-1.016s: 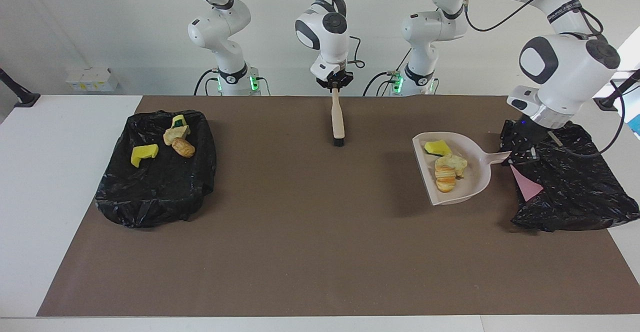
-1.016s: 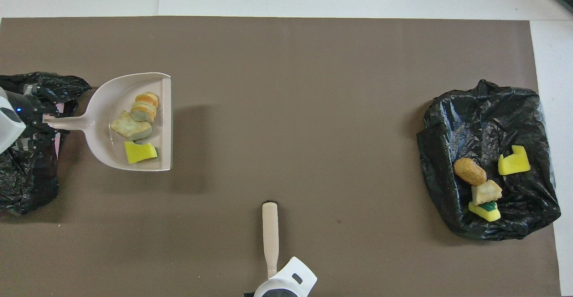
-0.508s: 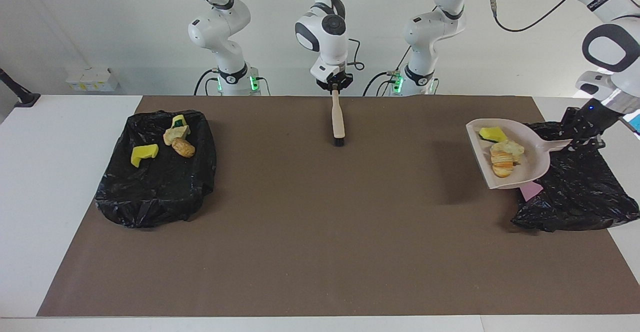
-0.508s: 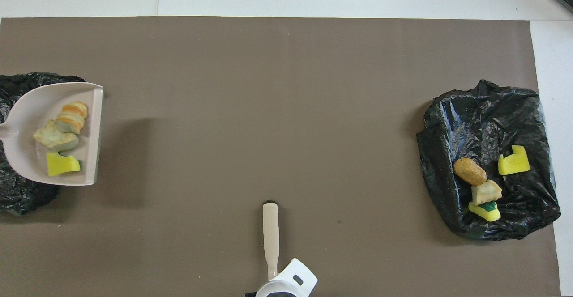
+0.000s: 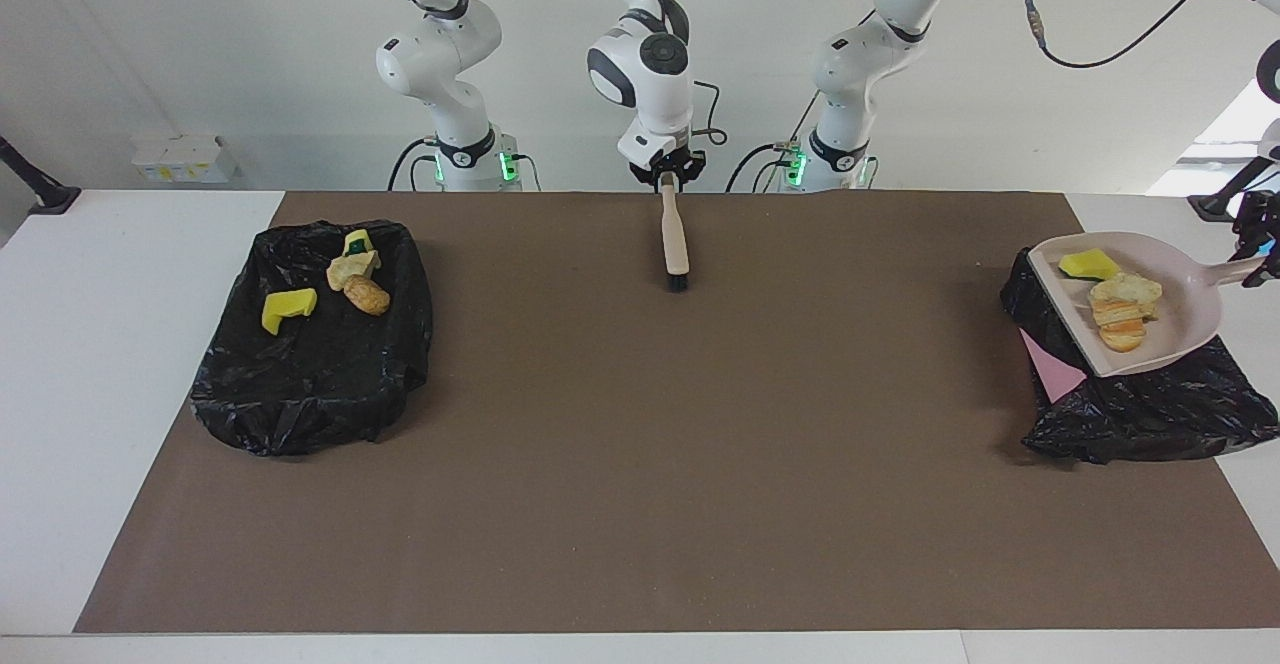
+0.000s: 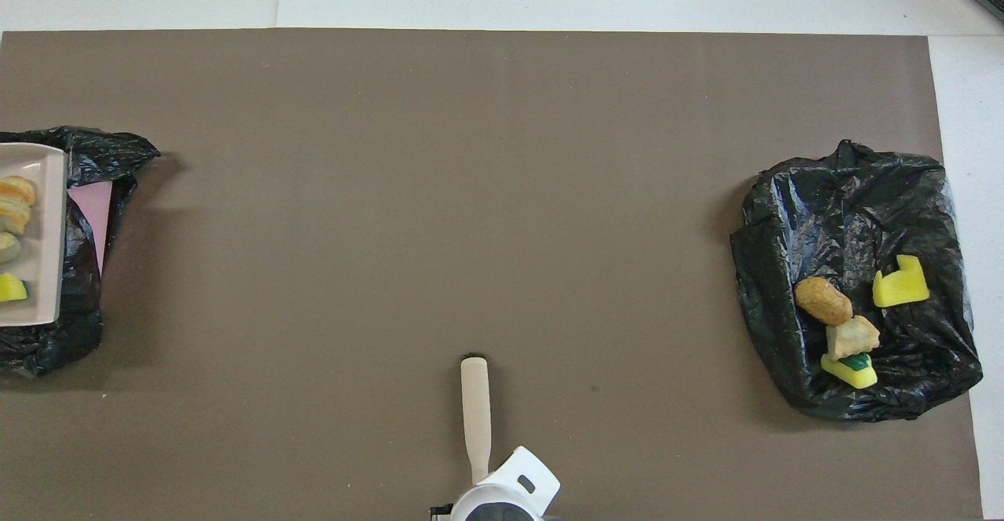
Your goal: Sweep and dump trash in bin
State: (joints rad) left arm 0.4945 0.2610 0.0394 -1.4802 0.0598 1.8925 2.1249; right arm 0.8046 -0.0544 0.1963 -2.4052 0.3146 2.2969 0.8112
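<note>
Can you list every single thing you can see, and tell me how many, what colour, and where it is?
Trash in the dustpan: three pieces, one yellow sponge chunk and two tan-orange lumps.
Trash in the bin bag: four pieces, two yellow sponges and two tan-brown lumps, at the right arm's end.
Dustpan: one, beige, held up over the other bin bag.
Bin bags: two, black, one at the right arm's end, one at the left arm's end.
Pink sheet: one, in the left-end bag.
Brush: one, beige with black bristles, at the middle of the mat's robot-side edge.
Mat: one, brown, covering the table.
Left gripper: gripping the dustpan handle.
Right gripper: letting go of the brush handle.
</note>
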